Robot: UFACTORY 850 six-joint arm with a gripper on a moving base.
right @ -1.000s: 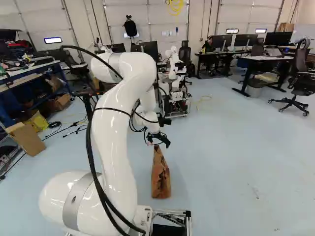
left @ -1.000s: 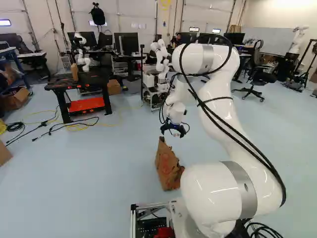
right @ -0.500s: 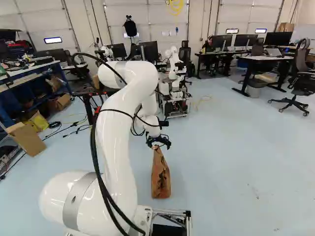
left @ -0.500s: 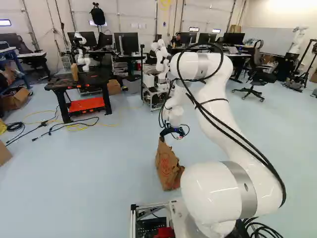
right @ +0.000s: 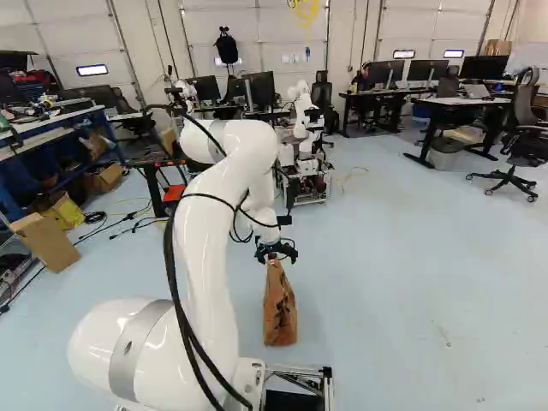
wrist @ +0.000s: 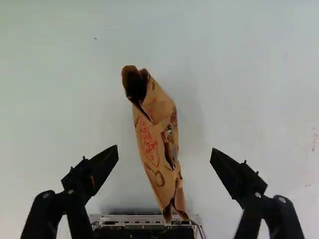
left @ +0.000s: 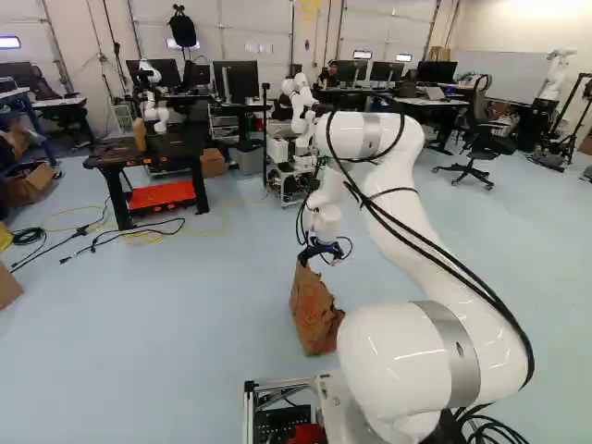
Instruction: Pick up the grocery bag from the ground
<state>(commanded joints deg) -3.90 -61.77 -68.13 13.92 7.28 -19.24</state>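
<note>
My black gripper point(left: 321, 251) points down just over the top of the brown paper grocery bag point(left: 314, 313), which stands on the pale floor close ahead of the base. From the other side, the gripper point(right: 276, 252) also appears directly above the narrow top of the bag point(right: 279, 310). In the wrist view the gripper point(wrist: 164, 152) is open wide, and the bag point(wrist: 158, 144) lies between its two fingers with a gap on either side. The bag's crumpled top edge and red print face the camera. Nothing is gripped.
Another robot point(right: 306, 128) stands on a wheeled base beyond the bag. A black cart point(left: 153, 153) with a red shelf is at the left of the left base view. Cables lie near it. A cardboard box point(right: 44, 243) sits at the left of the right base view.
My arm has swung slightly and lowered, and the gripper has turned and come down nearer the bag's top. Its fingers now straddle the bag from above. The bag and the base have not moved.
</note>
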